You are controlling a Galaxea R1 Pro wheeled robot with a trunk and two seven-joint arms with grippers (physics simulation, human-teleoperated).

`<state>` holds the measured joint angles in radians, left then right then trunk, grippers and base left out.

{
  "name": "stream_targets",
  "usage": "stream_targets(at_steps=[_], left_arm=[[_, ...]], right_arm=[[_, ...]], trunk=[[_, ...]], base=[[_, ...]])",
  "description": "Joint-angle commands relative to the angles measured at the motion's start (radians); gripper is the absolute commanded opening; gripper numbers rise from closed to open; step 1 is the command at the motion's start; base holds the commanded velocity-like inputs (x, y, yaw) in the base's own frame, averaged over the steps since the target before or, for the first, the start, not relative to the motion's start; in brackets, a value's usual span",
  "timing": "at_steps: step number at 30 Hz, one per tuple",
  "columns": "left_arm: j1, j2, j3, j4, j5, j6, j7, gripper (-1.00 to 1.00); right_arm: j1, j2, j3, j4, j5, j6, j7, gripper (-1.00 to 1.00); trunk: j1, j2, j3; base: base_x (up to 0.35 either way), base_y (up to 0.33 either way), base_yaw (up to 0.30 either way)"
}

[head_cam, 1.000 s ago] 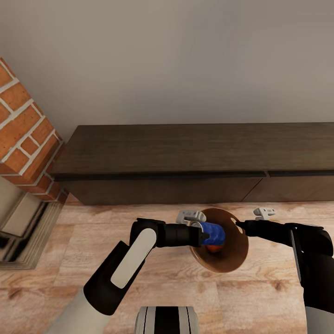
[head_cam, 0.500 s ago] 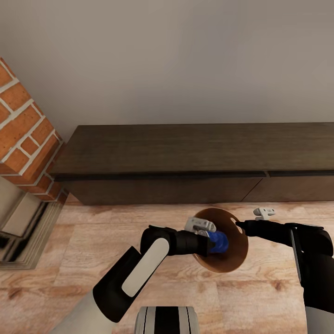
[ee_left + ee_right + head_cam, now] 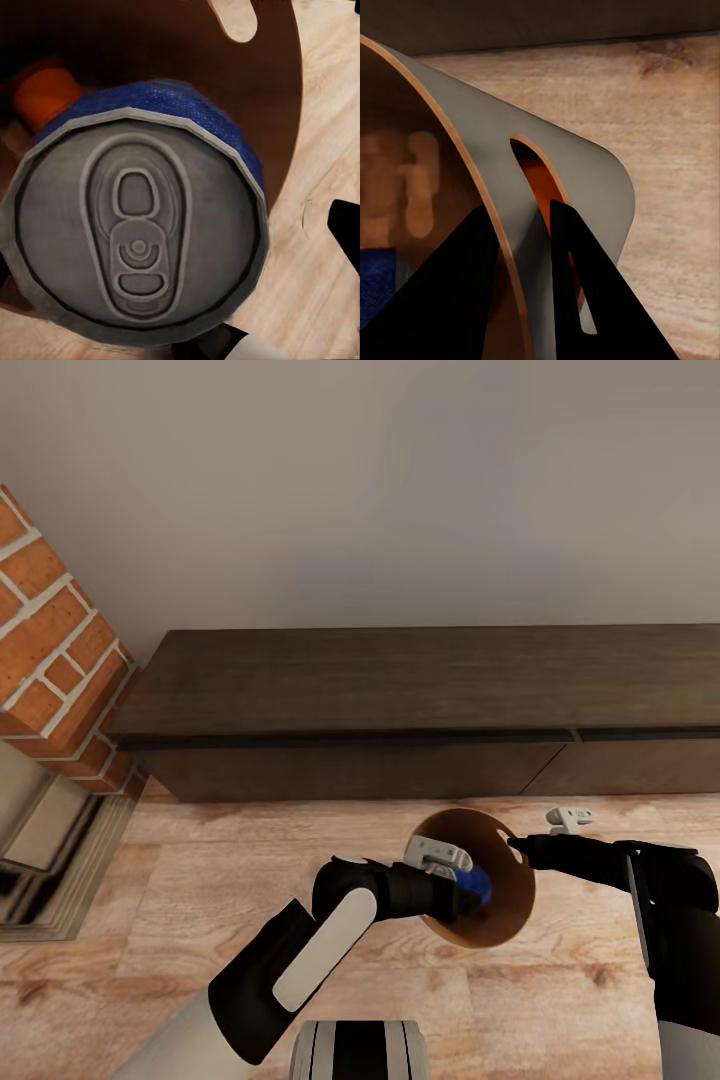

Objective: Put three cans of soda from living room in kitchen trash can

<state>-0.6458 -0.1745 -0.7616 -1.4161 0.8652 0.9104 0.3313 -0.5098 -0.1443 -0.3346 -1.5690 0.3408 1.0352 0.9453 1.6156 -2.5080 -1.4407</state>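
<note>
Item: blue can (image 3: 476,881), one of three sodas. We find it at the left gripper (image 3: 462,882), lowered inside the mouth of the trash can (image 3: 495,926). In the left wrist view the grey top (image 3: 136,234) with its pull tab faces the camera, and the blue wall runs away into the bin. The jaws are open, with a gap at its side.

Item: orange can (image 3: 46,94), lying deep in the bin beyond the blue one. We cannot tell whether a second orange can lies there too.

Item: trash can, copper-brown, with handle slots in the wall. The right gripper (image 3: 521,247) holds it by the rim (image 3: 510,225), one finger inside and one outside, jaws narrow on the thin wall. The bin appears tipped toward the left arm and is carried over the plank floor (image 3: 180,880).

Handling, as we judge it: the can is light, rigid and smooth-sided, so it could slip. A grasp across the middle of the wall suits it best. A hard squeeze could dent it. Now released, it should drop against the orange one.

Surroundings: dark low cabinet (image 3: 400,700), brick chimney (image 3: 50,650), grey wall.
</note>
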Motion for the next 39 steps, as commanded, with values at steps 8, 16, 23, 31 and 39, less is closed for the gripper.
stream_targets(at_steps=[8,16,23,31,39], left_arm=[[0.0,0.0,-0.001,0.0,-0.004,0.001,0.0,1.0],[0.0,0.135,0.042,-0.093,0.065,0.013,-0.179,1.0],[0.001,0.539,0.149,-0.103,0.131,-0.116,-0.792,1.0],[0.09,0.856,0.151,-0.102,0.222,-0.313,-0.896,1.0],[0.216,1.081,0.151,-0.1,0.313,-0.525,-1.079,1.0]], right_arm=[[0.0,0.0,0.0,0.0,-0.023,0.012,0.001,-1.0],[0.0,-0.001,-0.002,0.0,-0.022,0.012,0.001,-1.0],[0.0,-0.001,-0.003,0.0,-0.022,0.012,0.001,-1.0],[0.0,-0.001,-0.003,0.0,-0.022,0.012,0.001,-1.0],[0.0,-0.001,-0.003,0.0,-0.022,0.012,0.001,-1.0]], trunk=[[0.0,0.0,0.0],[0.0,0.0,0.0],[0.0,0.0,0.0],[0.0,0.0,0.0],[0.0,0.0,0.0]], base=[[0.0,0.0,0.0],[0.0,0.0,0.0],[0.0,0.0,0.0],[0.0,0.0,0.0],[0.0,0.0,0.0]])
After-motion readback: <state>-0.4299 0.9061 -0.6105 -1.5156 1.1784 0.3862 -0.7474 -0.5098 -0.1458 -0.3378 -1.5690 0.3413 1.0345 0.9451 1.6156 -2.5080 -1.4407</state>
